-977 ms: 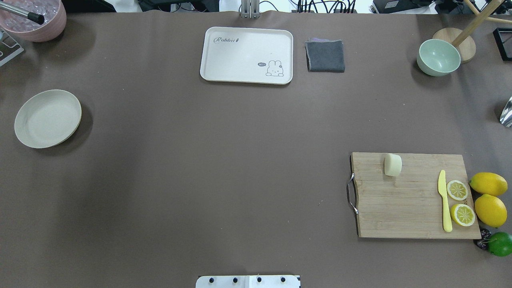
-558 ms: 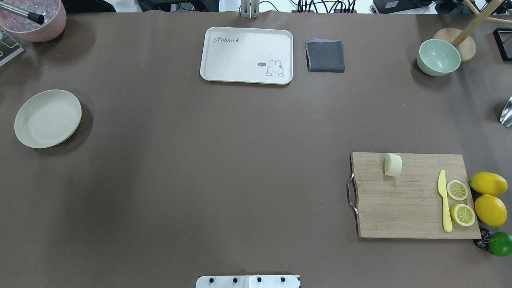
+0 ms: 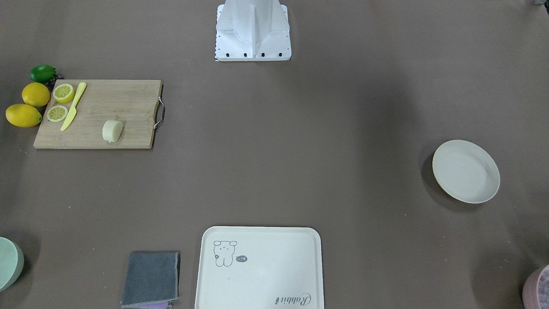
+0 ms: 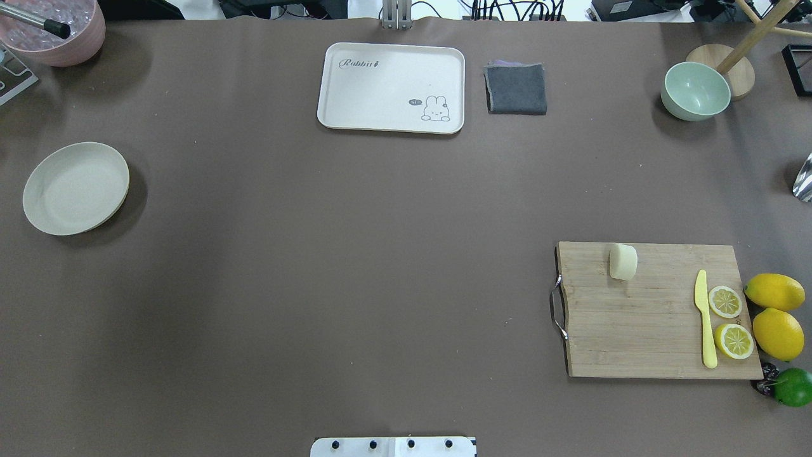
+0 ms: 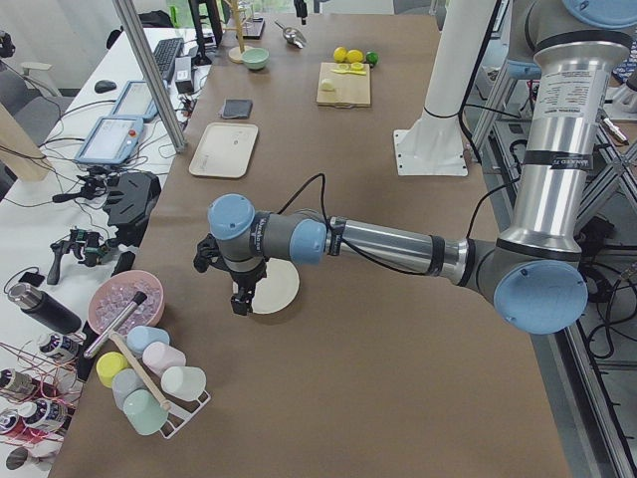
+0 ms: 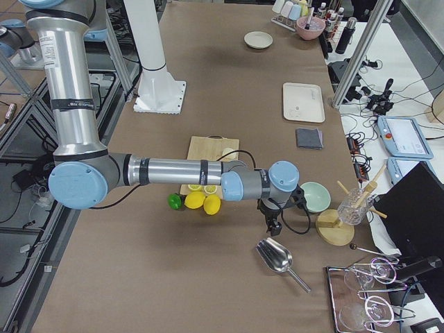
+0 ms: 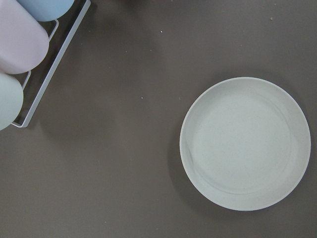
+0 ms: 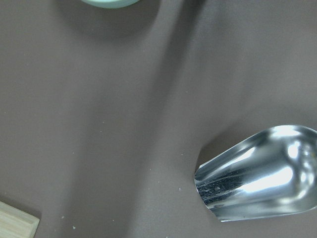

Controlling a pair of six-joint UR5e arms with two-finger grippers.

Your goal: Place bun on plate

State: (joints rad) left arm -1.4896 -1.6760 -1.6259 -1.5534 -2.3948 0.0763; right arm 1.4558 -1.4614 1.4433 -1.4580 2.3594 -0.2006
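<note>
The pale cream bun (image 4: 623, 261) lies near the far edge of a wooden cutting board (image 4: 641, 330) on the table's right side, also seen in the front-facing view (image 3: 112, 130). The round cream plate (image 4: 76, 188) sits far off at the table's left, and it fills the right half of the left wrist view (image 7: 245, 144). In the left side view my left gripper (image 5: 238, 297) hangs high over the table, beside the plate (image 5: 279, 291). My right gripper (image 6: 272, 223) hovers beyond the lemons, away from the bun. Only the side views show the grippers, so I cannot tell whether they are open or shut.
On the board lie a yellow knife (image 4: 704, 317) and two lemon slices (image 4: 725, 301), with lemons (image 4: 774, 292) and a lime (image 4: 793, 386) beside it. A cream tray (image 4: 391, 87), grey cloth (image 4: 516, 89) and green bowl (image 4: 695, 91) stand at the back. A metal scoop (image 8: 262, 171) lies under the right wrist; a cup rack (image 7: 29, 64) stands near the plate.
</note>
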